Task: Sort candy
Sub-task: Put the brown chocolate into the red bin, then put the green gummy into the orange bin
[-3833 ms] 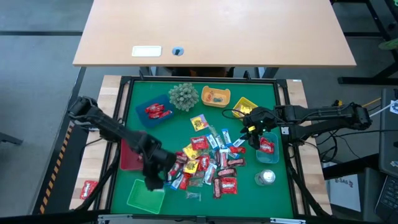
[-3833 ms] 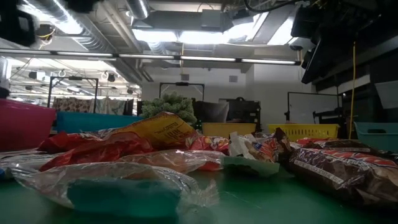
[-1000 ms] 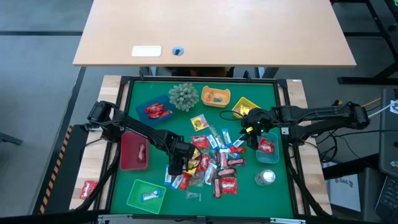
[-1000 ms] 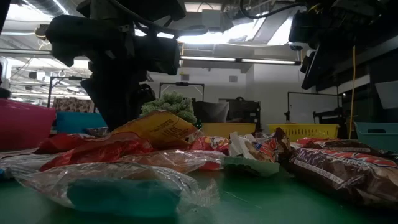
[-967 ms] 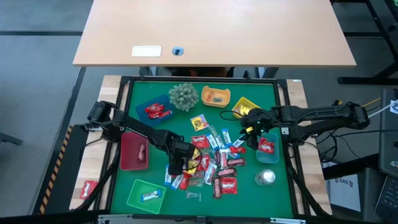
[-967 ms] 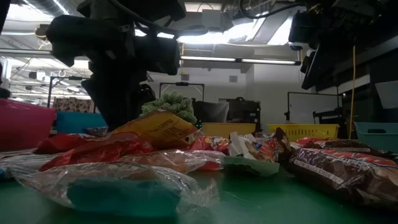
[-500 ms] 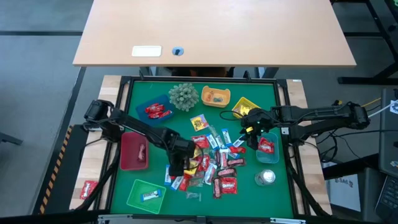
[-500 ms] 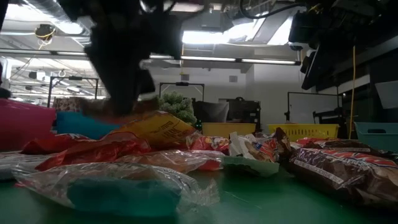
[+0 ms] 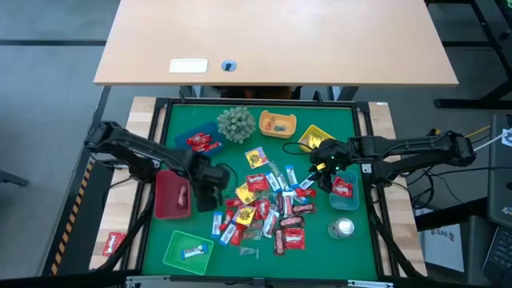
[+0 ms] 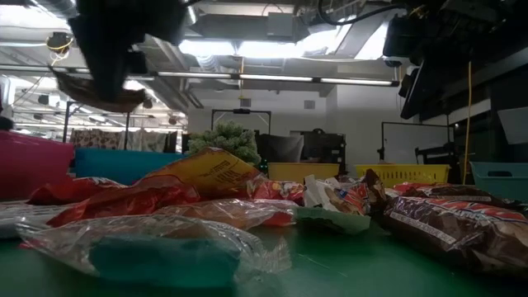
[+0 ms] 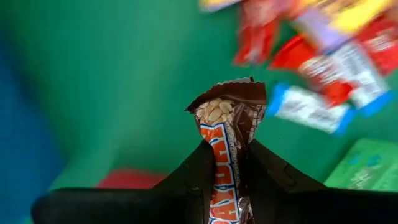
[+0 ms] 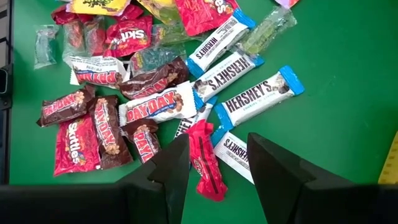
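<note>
The left tool (image 11: 227, 163) was clamped on a brown PayDay bar (image 11: 225, 134), its two dark fingers (image 11: 193, 171) pressed against either side of the wrapper, with the torn-looking top edge and the peanut picture standing up above the tips. From above, the left tool (image 9: 210, 186) hung over the green desk (image 9: 320, 256) between the dark red tray (image 9: 171, 194) and the heap of candy (image 9: 268, 210), clear of both. In the level view it showed high up at the left, lifted above the pile with a dark bar (image 10: 111, 97) in its grip.

The right tool (image 12: 216, 163) stood with its fingers (image 12: 169, 168) apart and nothing between them, poised over the right edge of the heap: a red wrapper (image 12: 205, 158) lay directly under the gap, with blue-and-white Hershey's bars (image 12: 258, 96) and another PayDay (image 12: 158, 106) just beyond. In the overhead view the right tool (image 9: 324, 172) sat beside the light blue tray (image 9: 350, 181), which held a red packet.

The rest of the candy lay loose in the middle of the desk, red, yellow and blue-white wrappers overlapping. One blue-white bar (image 9: 192, 251) lay in the green tray (image 9: 178, 254), red packets in the blue tray (image 9: 186, 134), and a brownish bar (image 9: 182, 193) in the dark red tray.
</note>
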Tool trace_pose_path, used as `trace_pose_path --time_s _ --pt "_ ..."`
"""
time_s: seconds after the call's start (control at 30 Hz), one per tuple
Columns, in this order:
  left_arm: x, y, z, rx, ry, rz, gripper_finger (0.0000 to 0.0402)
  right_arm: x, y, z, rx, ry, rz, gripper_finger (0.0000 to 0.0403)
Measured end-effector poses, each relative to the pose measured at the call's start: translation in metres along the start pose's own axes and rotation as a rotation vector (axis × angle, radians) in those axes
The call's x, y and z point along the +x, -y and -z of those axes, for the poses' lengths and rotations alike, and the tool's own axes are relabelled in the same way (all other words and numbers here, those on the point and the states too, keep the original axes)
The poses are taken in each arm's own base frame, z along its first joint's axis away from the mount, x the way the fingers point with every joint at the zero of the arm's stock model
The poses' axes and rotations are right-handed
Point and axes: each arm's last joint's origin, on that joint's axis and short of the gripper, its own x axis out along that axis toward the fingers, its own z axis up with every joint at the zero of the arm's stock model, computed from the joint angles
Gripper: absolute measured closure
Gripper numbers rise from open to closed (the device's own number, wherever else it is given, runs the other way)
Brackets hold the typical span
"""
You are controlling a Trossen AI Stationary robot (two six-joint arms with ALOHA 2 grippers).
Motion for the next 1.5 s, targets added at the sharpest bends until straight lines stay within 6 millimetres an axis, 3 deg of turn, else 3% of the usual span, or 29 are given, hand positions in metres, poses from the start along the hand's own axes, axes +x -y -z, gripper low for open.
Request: trace_pose_path --time_s 0.23,0.57,1.07,1.3,1.5 --pt "-0.021 -0.016 0.029 -0.211 -0.085 -0.168 0.0342 0.000 0.000 0.000 0.000 0.000 0.000 0.0242" --pt "-0.027 -0.016 0.054 -0.405 -0.174 -0.347 0.0338 0.000 0.000 0.000 0.000 0.000 0.000 0.0242" --pt "-0.027 -0.012 0.056 -0.422 -0.137 -0.376 0.0230 0.000 0.000 0.000 0.000 0.000 0.000 0.0242" --pt "-0.026 -0.010 0.051 -0.414 -0.039 -0.373 0.0220 0.000 0.000 0.000 0.000 0.000 0.000 0.0242" --pt "-0.023 -0.004 0.036 -0.395 0.181 -0.340 0.0222 0.000 -0.001 -0.005 -0.010 0.059 0.009 0.0242"
